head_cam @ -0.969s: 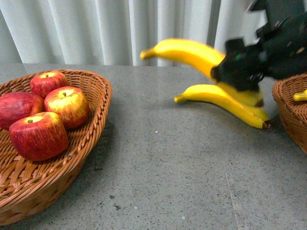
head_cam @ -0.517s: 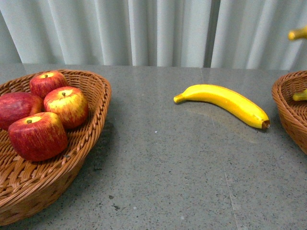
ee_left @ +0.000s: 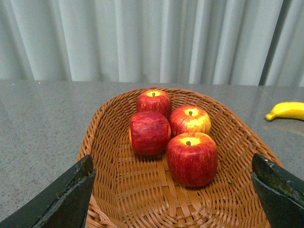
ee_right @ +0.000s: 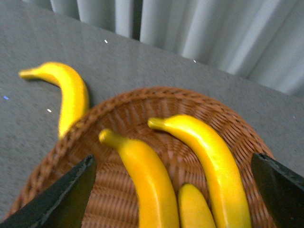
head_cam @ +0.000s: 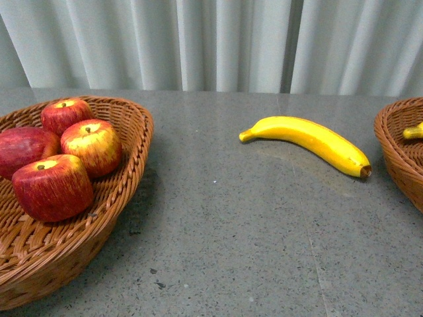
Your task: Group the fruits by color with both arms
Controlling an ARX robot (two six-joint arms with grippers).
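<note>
Yellow banana tip (rest off-frame)

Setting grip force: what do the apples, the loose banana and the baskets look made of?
Apples: likely moulded plastic or foam, glossy painted streaks, oddly blocky shape. Banana: likely plastic, smooth uniform yellow with a soft sheen. Baskets: woven wicker or rattan, brown strands visible, slight varnish-like shine. Hardness cannot be told.
</note>
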